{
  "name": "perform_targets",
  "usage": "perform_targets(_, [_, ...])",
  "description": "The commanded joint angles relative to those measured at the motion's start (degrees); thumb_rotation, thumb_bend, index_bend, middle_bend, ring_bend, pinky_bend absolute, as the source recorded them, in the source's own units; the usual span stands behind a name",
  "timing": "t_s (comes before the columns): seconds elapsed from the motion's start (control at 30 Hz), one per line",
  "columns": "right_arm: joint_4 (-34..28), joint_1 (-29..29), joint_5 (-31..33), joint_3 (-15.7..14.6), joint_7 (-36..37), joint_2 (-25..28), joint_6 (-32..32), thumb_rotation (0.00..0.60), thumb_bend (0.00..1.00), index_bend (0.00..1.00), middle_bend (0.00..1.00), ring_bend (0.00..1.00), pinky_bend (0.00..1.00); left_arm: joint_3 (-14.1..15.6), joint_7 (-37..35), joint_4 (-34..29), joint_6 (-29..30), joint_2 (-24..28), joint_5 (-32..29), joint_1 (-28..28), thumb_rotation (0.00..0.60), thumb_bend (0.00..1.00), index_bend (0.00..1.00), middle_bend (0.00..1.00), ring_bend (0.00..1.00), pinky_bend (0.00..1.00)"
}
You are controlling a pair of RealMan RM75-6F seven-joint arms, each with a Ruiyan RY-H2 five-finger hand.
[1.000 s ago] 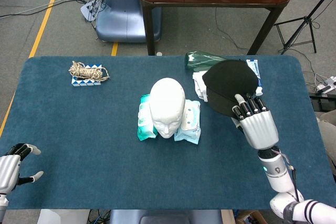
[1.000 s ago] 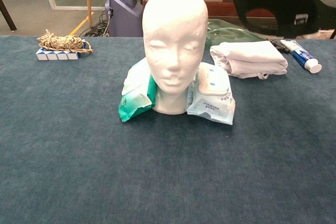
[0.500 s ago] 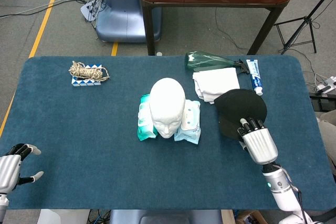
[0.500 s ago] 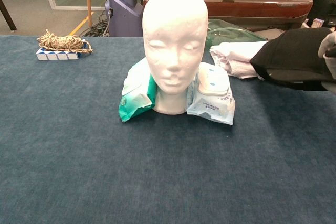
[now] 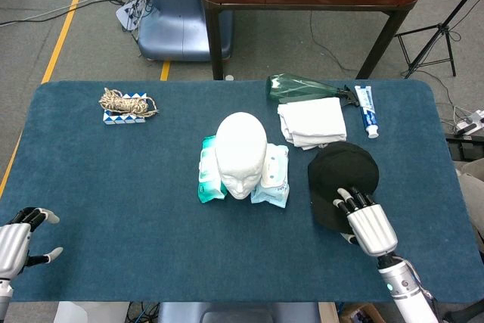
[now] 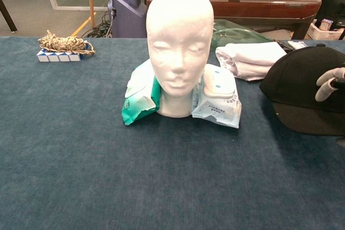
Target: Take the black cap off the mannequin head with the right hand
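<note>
Fingers (image 5: 349, 200) of the right hand (image 5: 369, 226) rest on the black cap (image 5: 342, 179); grip cannot be confirmed. Mannequin head (image 5: 240, 153) stands beyond, bare. No writing legible.

silver-grey right hand (image 5: 372, 228) and left hand (image 5: 13, 247), black-jointed fingers (image 5: 345, 202) tipped white.

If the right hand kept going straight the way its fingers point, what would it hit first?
The right hand points away from the robot, with its fingers already on the black cap. It would push into the cap first. Beyond that lies the folded white cloth, though depth there is hard to judge.
</note>
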Motion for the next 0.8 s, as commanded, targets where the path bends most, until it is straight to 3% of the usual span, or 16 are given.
perform_targets(0.03, [-2.0,0.1,-0.2,-1.3,0.2,1.7,-2.5,0.6,0.0,0.24,0.19,0.1,0.31,0.0,0.0,0.0,0.0,0.0,0.0,0.0,0.6,0.07,0.41,0.34,0.21,0.43])
perform_targets(0.27, [-2.1,1.5,-2.3,-2.8,5.0,3.1,-5.9,0.6,0.0,0.18,0.14,0.06,0.28,-0.1,0.0,0.0,-0.1,0.0,-0.2,0.0,0.6,0.07,0.41,0.34,0.21,0.43])
perform_targets(0.53, [-3.1,2.6,-5.4,-4.4,11.9,4.7,-7.1,0.6,0.0,0.18,0.13,0.05,0.27,-0.1,0.1,-0.1,-0.1,0.0,-0.1,0.0,0.6,0.07,0.41,0.34,0.21,0.43])
perform_targets(0.8, [-4.3,-0.3,-5.9,-2.3,8.9,5.2,-0.6,0.6,0.0,0.18,0.14,0.05,0.27,0.0,0.2,-0.1,0.0,0.0,0.0,0.0,0.6,0.07,0.41,0.34,0.21,0.43])
